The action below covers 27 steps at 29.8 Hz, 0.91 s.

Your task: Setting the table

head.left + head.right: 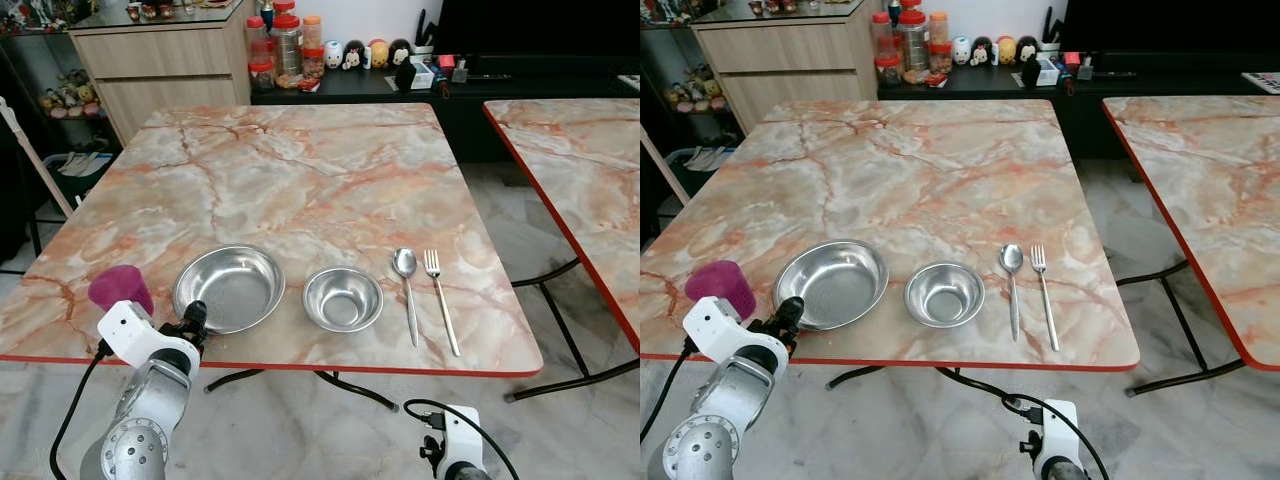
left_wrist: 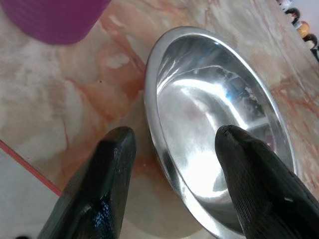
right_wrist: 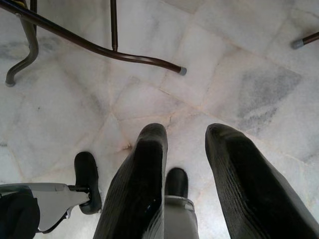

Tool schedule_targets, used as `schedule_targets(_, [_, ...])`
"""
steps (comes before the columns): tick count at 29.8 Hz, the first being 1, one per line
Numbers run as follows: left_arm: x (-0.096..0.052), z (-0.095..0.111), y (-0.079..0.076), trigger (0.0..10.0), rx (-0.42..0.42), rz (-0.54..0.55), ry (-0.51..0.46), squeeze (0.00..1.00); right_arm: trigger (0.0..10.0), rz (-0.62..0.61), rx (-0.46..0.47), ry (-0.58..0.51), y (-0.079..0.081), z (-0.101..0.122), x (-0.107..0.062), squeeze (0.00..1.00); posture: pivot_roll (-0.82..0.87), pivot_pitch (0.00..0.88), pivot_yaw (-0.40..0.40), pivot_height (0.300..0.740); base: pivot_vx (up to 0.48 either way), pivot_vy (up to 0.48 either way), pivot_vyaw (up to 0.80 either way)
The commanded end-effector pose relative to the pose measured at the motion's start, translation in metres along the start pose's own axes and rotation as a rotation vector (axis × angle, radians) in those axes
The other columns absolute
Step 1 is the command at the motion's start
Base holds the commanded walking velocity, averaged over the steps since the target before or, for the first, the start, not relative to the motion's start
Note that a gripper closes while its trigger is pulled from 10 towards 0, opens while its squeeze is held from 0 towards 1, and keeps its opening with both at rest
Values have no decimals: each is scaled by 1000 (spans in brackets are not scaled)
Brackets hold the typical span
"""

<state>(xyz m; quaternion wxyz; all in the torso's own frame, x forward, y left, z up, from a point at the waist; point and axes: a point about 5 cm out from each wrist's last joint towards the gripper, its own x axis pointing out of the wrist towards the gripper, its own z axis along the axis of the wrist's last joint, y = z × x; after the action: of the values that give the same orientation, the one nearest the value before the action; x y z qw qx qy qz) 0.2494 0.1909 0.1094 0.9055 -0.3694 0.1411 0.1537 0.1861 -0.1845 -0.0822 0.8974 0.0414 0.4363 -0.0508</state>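
Observation:
On the marble table [image 1: 300, 170], near its front edge, stand a purple cup [image 1: 120, 288], a wide steel bowl [image 1: 228, 288], a smaller steel bowl [image 1: 342, 298], a spoon [image 1: 407, 290] and a fork [image 1: 440, 300], in a row from left to right. My left gripper [image 1: 193, 320] is open at the wide bowl's near-left rim. In the left wrist view one finger is over the wide steel bowl [image 2: 214, 124] and the other over the tabletop outside it, with the purple cup [image 2: 55, 17] just beyond. My right gripper [image 3: 184, 130] hangs open below the table, pointing at the floor.
A second marble table [image 1: 580, 170] stands to the right, with a gap of floor between. Behind are a wooden cabinet [image 1: 160, 60], several jars [image 1: 285, 45] and a black sideboard [image 1: 500, 85] with figurines. Table legs [image 3: 99, 47] cross the marble floor.

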Motion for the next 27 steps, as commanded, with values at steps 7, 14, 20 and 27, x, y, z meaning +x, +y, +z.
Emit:
schedule_targets(7, [6,-6,4,10000,-12,54,40,0,10000,1,22,-10,5,1,0,0,126,34,78,740,0,0,0])
schedule_targets(14, [15,-9,-1,10000,-22,51,53,0,10000,-18,39,-13,0,-1,-1,0,99,30,88,740,0,0,0])
schedule_targets(20, [19,-13,-5,10000,-20,68,80,0,10000,-33,47,-12,-3,-2,-1,0,92,28,88,740,0,0,0])
schedule_targets(27, [22,-14,-5,10000,-24,110,95,0,10000,-35,53,-21,-3,1,0,0,83,27,91,740,0,0,0])
